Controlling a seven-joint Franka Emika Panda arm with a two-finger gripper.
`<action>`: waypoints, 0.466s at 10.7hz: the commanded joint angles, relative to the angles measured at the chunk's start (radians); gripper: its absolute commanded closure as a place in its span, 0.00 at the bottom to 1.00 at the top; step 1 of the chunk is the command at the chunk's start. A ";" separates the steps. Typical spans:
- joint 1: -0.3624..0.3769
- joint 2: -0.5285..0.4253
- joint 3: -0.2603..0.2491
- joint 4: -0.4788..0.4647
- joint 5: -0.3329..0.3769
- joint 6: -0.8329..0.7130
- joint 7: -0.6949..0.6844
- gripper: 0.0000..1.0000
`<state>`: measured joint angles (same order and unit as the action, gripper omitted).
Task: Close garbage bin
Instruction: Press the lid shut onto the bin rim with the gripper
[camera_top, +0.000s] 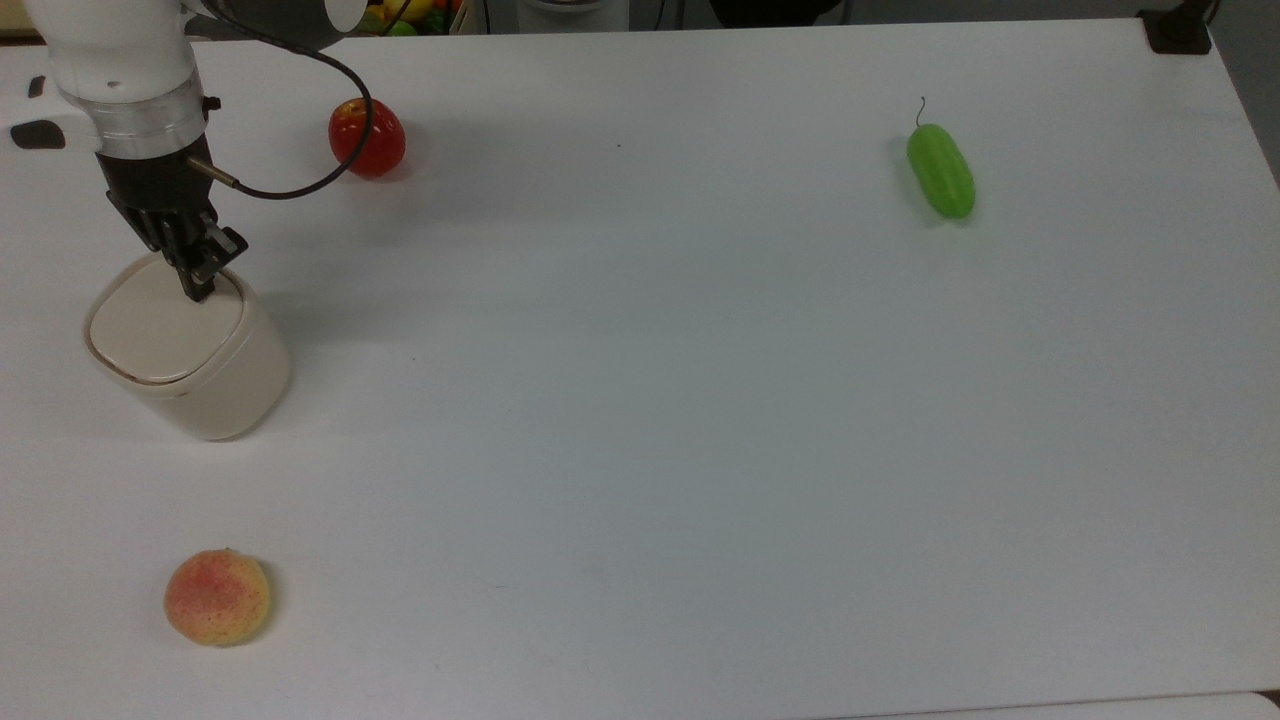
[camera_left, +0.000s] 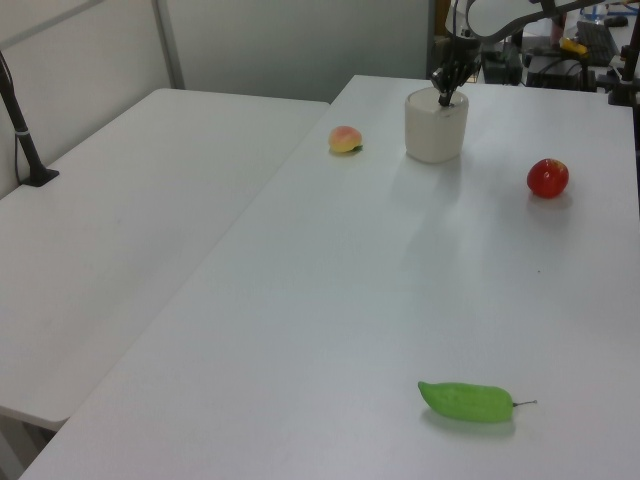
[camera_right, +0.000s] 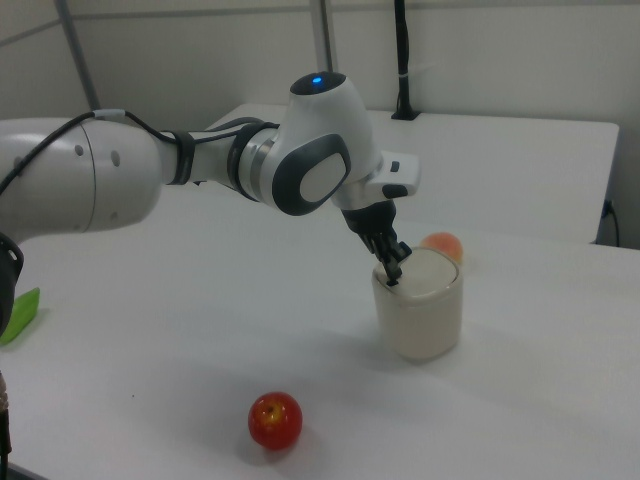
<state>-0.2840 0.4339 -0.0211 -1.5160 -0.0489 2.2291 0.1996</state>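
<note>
- The arm (camera_top: 120, 70) is cut off by the top view's upper and left edges; its base lies beyond the right view's left edge.
- The gripper (camera_top: 195, 285) sits at the garbage bin (camera_top: 190, 350) lid's edge; the fingers look pressed together, but whether the tips touch the lid cannot be told.
- In the left view the gripper (camera_left: 445, 95) is small but visible.
- The peach (camera_right: 442, 245) is partly hidden behind the bin (camera_right: 418, 305) in the right view.
- The green cucumber (camera_right: 20, 312) is partly hidden by the arm at the right view's left edge.
- Coloured fruit (camera_top: 400, 15) at the top view's upper edge is cut off.
- The black cable (camera_top: 300, 180) crosses the red apple (camera_top: 368, 138).
</note>
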 joint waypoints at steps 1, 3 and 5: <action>0.006 0.025 -0.006 -0.016 0.020 -0.012 -0.025 1.00; 0.006 0.019 -0.006 -0.013 0.021 -0.017 -0.022 1.00; 0.008 0.016 -0.006 -0.012 0.021 -0.019 -0.017 1.00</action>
<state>-0.2840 0.4341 -0.0211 -1.5154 -0.0489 2.2290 0.1996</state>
